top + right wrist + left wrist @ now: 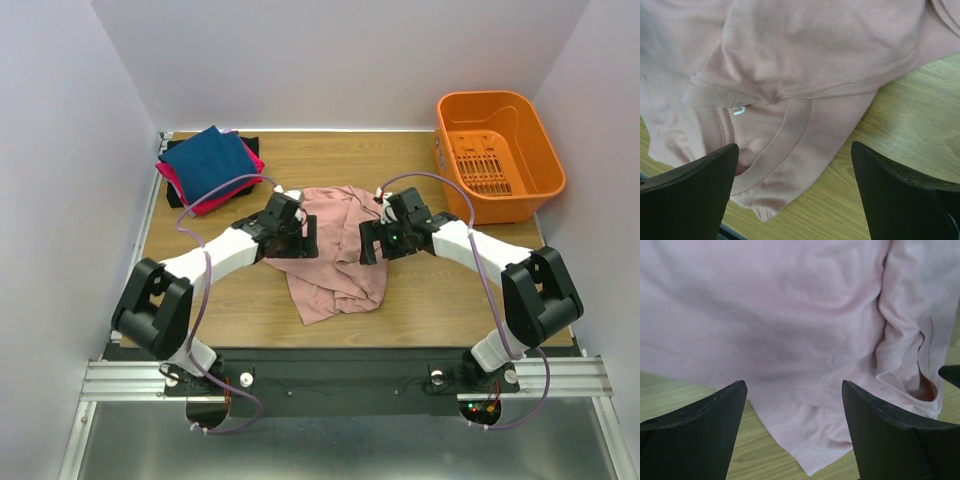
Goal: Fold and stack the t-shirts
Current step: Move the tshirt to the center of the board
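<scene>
Dusty-pink cloth lies crumpled in the middle of the wooden table (440,300): this is the pink t-shirt (335,255), unfolded and bunched into loose folds, its lower part reaching toward the near edge. The left gripper (306,236) stands at the shirt's left edge and the right gripper (369,243) at its right edge, so the two face each other across the cloth. In the left wrist view the jaws are spread wide with nothing between them. Under the gap lies pink fabric, with a corner of it running out onto bare wood. In the right wrist view the jaws stand just as wide and hold nothing. Below them are the shirt's ribbed neckband (785,145) and a small white label (738,110) inside the collar. Whether any fingertip touches the cloth cannot be told. At the far left corner of the table sits a stack of folded tees, well apart from the pink one. The navy-blue t-shirt (208,160) is on top, and the magenta t-shirt (225,195) shows beneath it along the near and right sides. An orange basket (497,150) stands at the far right corner, apart from the shirts.
</scene>
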You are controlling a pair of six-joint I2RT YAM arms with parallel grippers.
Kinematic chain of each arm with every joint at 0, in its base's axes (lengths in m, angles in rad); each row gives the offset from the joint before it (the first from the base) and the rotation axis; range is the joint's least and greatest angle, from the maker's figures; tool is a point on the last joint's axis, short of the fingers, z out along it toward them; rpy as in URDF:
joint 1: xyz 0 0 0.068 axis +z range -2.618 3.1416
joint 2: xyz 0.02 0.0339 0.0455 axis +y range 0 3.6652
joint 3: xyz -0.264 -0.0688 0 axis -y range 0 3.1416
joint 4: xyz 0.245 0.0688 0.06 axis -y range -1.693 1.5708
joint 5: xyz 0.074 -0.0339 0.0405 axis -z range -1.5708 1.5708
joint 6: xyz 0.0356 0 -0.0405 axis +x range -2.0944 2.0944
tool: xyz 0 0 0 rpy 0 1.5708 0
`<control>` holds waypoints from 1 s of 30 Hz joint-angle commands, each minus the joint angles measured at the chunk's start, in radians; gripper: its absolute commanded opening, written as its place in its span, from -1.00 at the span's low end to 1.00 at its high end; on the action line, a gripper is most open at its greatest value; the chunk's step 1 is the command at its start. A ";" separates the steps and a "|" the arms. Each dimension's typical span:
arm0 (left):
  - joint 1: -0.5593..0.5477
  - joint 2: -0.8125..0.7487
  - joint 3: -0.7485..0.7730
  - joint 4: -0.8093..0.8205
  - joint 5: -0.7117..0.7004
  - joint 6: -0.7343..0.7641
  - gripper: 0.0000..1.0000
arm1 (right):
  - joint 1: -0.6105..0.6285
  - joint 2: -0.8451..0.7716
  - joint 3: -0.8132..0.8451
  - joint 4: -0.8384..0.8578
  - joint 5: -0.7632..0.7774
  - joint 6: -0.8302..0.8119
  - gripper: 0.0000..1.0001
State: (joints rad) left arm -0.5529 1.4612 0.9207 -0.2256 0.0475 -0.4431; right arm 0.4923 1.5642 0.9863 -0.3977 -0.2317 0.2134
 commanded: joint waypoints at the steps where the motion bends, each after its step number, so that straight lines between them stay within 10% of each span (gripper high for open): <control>1: -0.034 0.080 0.085 0.028 0.061 0.084 0.76 | -0.011 -0.020 0.018 0.028 0.072 0.038 1.00; 13: -0.059 0.326 0.211 -0.063 0.048 0.076 0.70 | -0.020 0.000 0.121 0.008 -0.291 -0.149 0.89; 26: -0.061 0.340 0.214 -0.084 0.072 0.080 -0.09 | 0.134 0.111 0.107 -0.046 -0.244 -0.204 0.81; 30: -0.061 0.353 0.222 -0.089 0.081 0.078 -0.40 | 0.134 0.154 0.100 -0.047 -0.160 -0.204 0.51</control>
State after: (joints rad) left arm -0.6090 1.8030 1.1263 -0.2813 0.1051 -0.3672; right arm 0.6296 1.6928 1.0817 -0.4404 -0.4671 0.0250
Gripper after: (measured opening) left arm 0.349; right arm 0.804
